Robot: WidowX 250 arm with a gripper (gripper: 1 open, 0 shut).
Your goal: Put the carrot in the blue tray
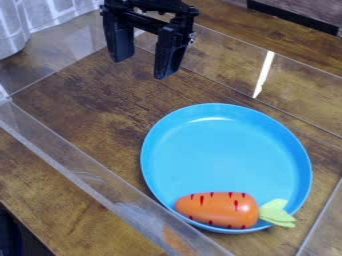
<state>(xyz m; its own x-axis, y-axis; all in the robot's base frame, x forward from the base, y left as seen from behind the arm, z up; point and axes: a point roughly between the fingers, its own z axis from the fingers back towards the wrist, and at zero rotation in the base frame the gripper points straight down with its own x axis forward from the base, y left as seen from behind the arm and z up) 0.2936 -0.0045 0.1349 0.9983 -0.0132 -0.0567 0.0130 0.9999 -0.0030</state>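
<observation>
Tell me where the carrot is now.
In the camera view, the carrot lies inside the blue tray, at the rim nearest the bottom of the picture.

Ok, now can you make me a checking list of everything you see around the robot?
Surface: dark brown wooden counter, bright shiny streak near the top right
Carrot: orange with red stripes, lying inside the blue tray at its lower edge, leafy end pointing right over the rim
Blue tray: flat on the counter, right of the middle
Clutter: nothing seen
Fingers: black, wide apart, holding nothing, above the counter away from the tray
Cables: nothing seen
Surroundings: see-through edging on the left, something black in the bottom left corner
</observation>
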